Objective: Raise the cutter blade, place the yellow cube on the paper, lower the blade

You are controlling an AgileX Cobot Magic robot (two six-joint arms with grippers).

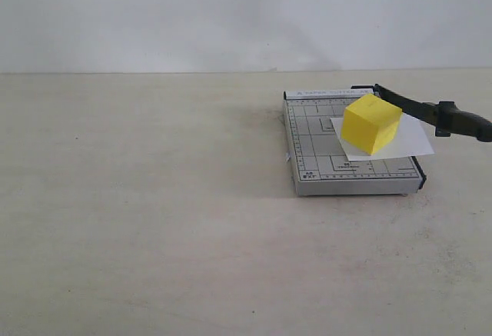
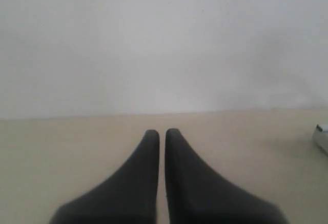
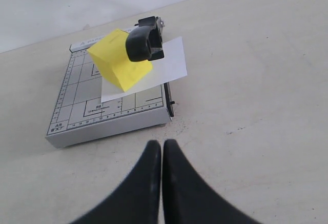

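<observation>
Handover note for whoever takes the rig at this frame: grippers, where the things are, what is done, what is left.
Left gripper: shut, empty, over bare table away from the cutter.
Right gripper: shut, empty, over the table just off the grey board.
Yellow cube: sits on the paper, which lies skewed on the board and overhangs its blade side.
Cutter blade: raised at an angle, handle end in the air beyond the board. It passes close by the cube, and I cannot tell whether they touch.
Done: blade raised, cube placed.
Left: lower the blade. The cube is near its path, so it may block it.
</observation>
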